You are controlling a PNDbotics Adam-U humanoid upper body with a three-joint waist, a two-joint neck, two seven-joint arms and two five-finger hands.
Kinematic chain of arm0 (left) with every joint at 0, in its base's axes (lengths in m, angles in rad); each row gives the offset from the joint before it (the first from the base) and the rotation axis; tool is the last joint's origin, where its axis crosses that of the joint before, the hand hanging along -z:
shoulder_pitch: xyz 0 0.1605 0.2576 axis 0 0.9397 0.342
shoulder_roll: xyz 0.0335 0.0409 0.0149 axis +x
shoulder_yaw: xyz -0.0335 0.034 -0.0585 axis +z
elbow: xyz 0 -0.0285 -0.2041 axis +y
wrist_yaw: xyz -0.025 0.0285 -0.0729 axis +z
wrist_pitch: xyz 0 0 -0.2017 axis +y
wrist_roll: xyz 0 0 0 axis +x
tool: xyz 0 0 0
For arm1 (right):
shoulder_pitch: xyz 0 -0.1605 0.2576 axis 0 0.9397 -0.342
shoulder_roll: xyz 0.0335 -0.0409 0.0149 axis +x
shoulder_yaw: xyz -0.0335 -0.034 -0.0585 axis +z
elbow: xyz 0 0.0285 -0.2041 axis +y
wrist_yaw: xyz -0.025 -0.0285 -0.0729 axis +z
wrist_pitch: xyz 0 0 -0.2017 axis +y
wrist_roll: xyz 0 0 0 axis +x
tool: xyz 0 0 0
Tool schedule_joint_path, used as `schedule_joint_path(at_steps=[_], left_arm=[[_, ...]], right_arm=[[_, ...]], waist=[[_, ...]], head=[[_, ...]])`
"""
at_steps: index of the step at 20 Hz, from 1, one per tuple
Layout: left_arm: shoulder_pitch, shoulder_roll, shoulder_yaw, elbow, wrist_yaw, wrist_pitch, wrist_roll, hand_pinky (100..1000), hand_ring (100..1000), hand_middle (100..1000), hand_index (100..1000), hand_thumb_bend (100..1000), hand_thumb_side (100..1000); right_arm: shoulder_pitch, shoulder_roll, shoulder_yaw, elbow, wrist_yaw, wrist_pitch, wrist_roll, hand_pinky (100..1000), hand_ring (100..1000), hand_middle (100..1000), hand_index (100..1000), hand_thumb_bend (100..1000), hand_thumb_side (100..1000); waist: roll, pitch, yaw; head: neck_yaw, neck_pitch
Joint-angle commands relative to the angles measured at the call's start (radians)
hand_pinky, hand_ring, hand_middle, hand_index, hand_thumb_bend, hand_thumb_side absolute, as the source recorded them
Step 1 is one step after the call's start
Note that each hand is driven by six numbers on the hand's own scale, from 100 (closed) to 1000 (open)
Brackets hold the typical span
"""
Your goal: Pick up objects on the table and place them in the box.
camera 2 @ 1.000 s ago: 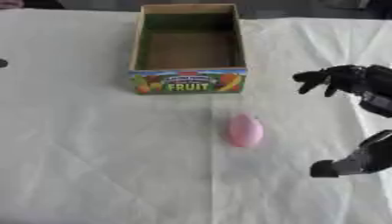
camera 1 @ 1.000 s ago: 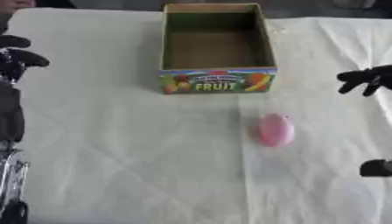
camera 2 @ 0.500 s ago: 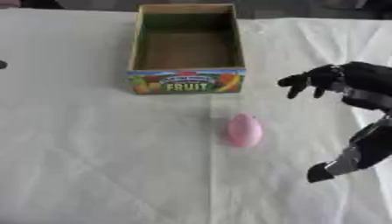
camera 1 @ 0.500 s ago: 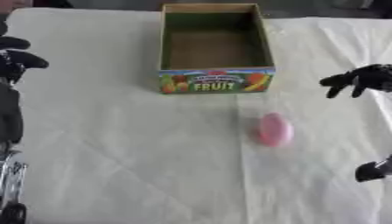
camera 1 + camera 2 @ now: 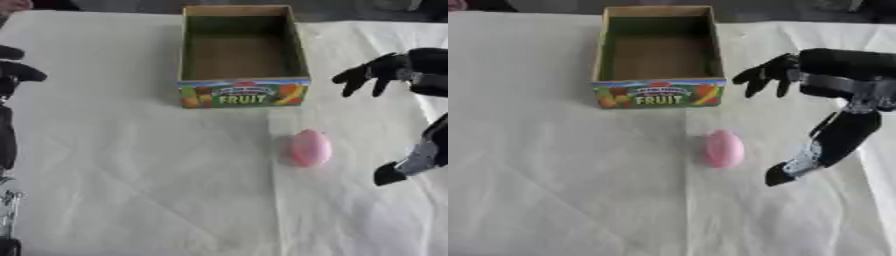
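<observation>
My right hand (image 5: pixel 770 76) hovers with fingers spread, holding nothing — just right of the box (image 5: pixel 658 55). The pink egg (image 5: pixel 724 148) lies on the table (image 5: pixel 553 175), near the box's front edge.

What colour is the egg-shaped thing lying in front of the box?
Pink. The egg shows best in the right eye view.

- A table (image 5: pixel 131 175) covered with a creased cream cloth (image 5: pixel 553 200) fills nearly the whole view.
- Beyond its far edge lies a dark strip (image 5: pixel 122 5), unclear.
- The light is soft and even.
</observation>
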Motion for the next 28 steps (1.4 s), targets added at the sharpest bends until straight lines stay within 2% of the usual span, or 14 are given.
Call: schedule_joint_path(at_steps=[1,6,11,17,20,28], left_arm=[[-0.008,0.008,-0.005,-0.023,0.004,0.003,-0.003,583,519,573,783,100,904],[-0.010,0.006,-0.007,-0.023,0.008,0.005,-0.003,583,519,573,783,100,902],[-0.011,0.003,-0.008,-0.023,0.007,0.009,-0.003,583,519,572,781,100,902],[-0.011,0.001,-0.009,-0.023,0.006,0.009,-0.004,583,518,572,781,100,902],[-0.011,0.001,-0.009,-0.023,0.005,0.008,-0.005,583,518,572,781,100,902],[-0.007,0.003,-0.008,-0.023,0.001,0.009,-0.007,583,517,572,780,100,904]], right_arm=[[-0.031,-0.003,0.013,-0.015,0.029,0.046,0.054,674,834,761,969,765,480],[-0.064,0.025,0.030,-0.002,0.041,0.128,0.121,673,803,758,968,754,466],[-0.092,0.066,0.041,0.040,0.064,0.151,0.137,673,794,756,966,756,480],[-0.118,0.118,0.040,0.086,0.155,0.135,0.076,675,796,755,946,764,515],[-0.121,0.141,0.052,0.108,0.200,0.114,0.056,675,797,756,950,760,498],[-0.122,0.208,0.073,0.148,0.246,0.065,0.129,683,811,778,965,714,448]], waist=[[-0.001,-0.023,0.004],[-0.001,-0.026,0.014],[0.002,-0.027,0.019],[0.006,-0.025,0.017],[0.008,-0.023,0.016],[0.009,-0.018,0.004]], head=[[-0.011,0.006],[-0.021,0.016],[-0.027,0.012],[-0.042,0.001],[-0.053,-0.005],[-0.050,-0.008]])
